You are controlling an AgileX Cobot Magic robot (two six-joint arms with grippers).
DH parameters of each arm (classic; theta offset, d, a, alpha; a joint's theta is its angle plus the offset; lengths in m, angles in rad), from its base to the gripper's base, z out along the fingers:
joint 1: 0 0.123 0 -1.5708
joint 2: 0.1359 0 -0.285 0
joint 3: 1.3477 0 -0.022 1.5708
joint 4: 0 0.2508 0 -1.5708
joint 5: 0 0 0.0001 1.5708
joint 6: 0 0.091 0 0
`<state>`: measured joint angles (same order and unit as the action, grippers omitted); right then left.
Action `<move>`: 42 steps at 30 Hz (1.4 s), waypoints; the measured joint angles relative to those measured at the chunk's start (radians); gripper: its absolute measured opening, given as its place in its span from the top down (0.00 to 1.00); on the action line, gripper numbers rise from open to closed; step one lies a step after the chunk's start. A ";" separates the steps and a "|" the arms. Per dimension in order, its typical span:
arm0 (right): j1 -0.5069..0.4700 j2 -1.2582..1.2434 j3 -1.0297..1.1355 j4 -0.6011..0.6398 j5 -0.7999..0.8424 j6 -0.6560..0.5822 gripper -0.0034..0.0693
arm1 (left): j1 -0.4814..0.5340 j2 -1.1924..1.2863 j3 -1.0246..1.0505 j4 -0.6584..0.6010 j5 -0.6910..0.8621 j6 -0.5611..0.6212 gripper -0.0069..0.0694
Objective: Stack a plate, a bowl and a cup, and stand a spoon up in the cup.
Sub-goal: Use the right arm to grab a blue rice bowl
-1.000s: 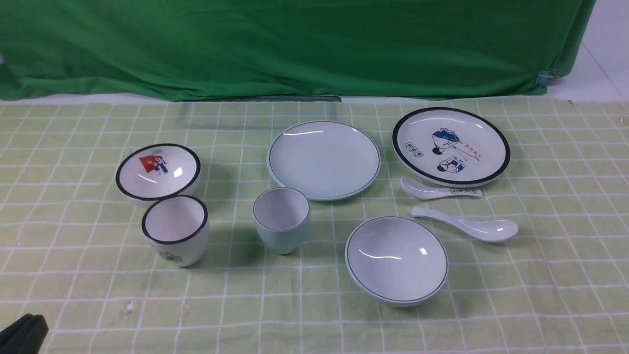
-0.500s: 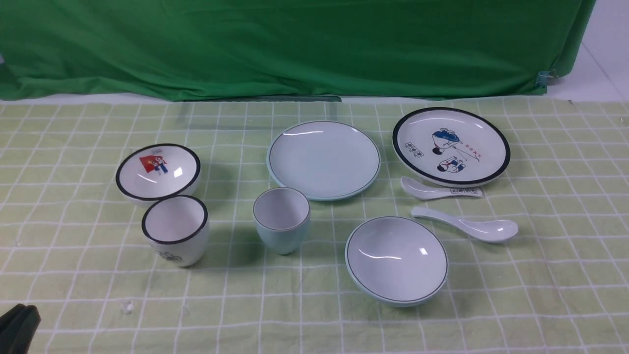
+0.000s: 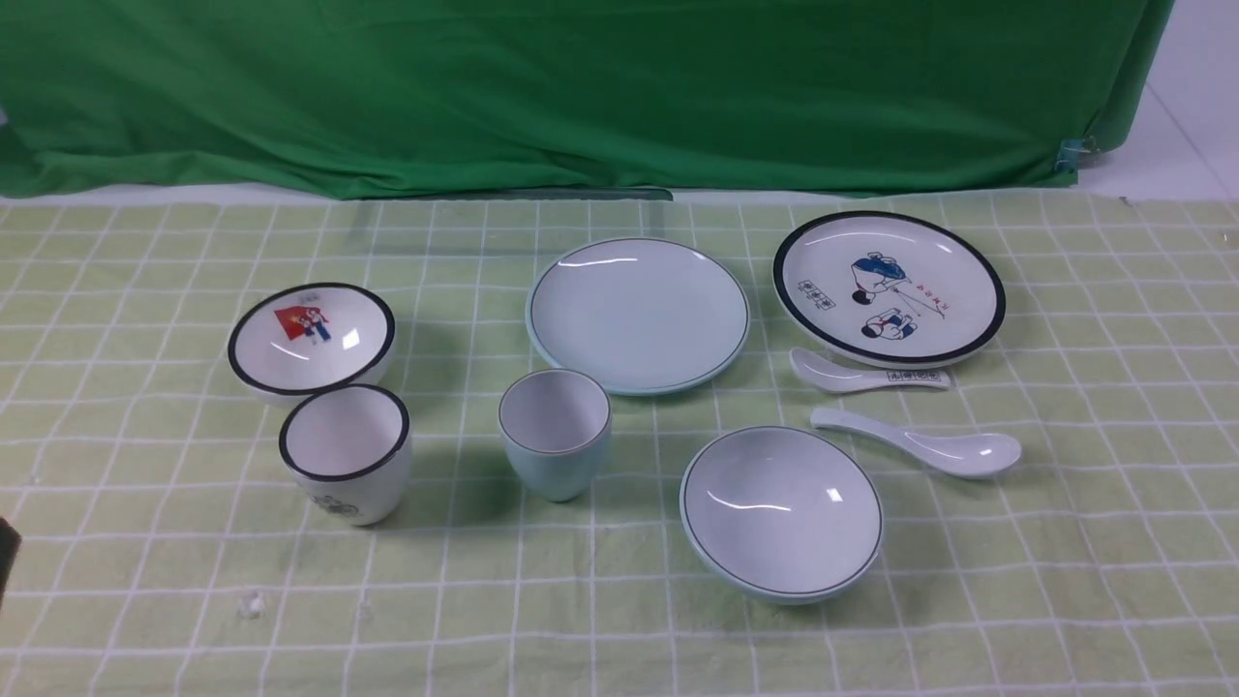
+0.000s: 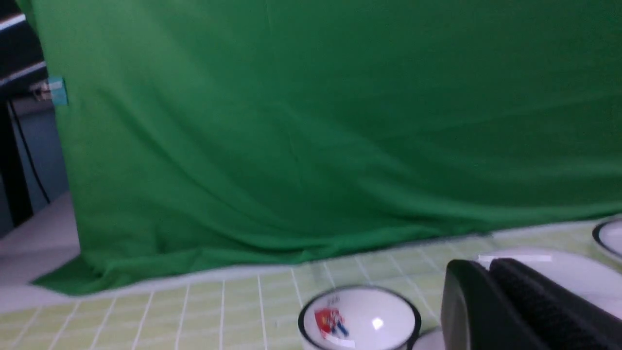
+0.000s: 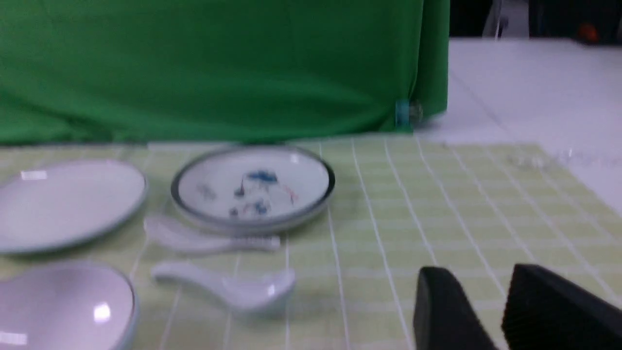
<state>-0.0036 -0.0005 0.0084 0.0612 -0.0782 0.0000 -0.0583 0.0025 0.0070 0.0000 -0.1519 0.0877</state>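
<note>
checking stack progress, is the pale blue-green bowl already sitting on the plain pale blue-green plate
No, the pale blue-green bowl rests on the checked cloth, apart from the plate behind it.

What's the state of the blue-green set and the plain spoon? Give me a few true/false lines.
1. Plate, bowl and cup are all unstacked. True.
2. Spoon lies flat, right of the bowl. True.
3. Cup lies tipped over. False: it stands upright and empty.
4. Bowl sits beyond the plate in the front view. False: it sits nearer than the plate.
5. Right pincer holds nothing. True.
</note>
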 joint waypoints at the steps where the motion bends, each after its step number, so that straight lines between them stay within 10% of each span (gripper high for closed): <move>1: 0.000 0.000 0.000 0.000 -0.078 0.000 0.62 | 0.000 0.000 0.000 0.000 -0.045 0.000 0.92; 9: 0.000 0.000 0.000 -0.004 -0.586 0.196 0.62 | 0.000 0.000 0.000 0.010 -0.404 -0.002 0.92; 17: 0.000 0.000 -0.004 -0.007 -0.613 0.308 0.67 | 0.000 -0.001 -0.013 0.029 -0.666 -0.102 0.92; 21: 0.000 0.039 -0.140 -0.010 -0.433 0.174 0.88 | 0.000 0.044 -0.209 0.060 -0.458 -0.145 0.92; 32: 0.000 0.433 -0.434 -0.013 -0.158 -0.110 0.93 | 0.000 0.536 -0.580 0.066 -0.119 -0.203 0.92; 37: 0.001 0.700 -0.508 0.049 0.272 0.010 0.93 | -0.044 0.801 -0.678 0.113 0.113 -0.367 0.92; 42: 0.001 1.014 -0.562 0.349 0.707 -0.256 0.86 | -0.185 1.046 -0.868 0.103 0.664 -0.226 0.92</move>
<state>-0.0027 1.0133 -0.5540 0.4105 0.6285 -0.2560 -0.2434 1.0481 -0.8606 0.1027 0.5123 -0.1380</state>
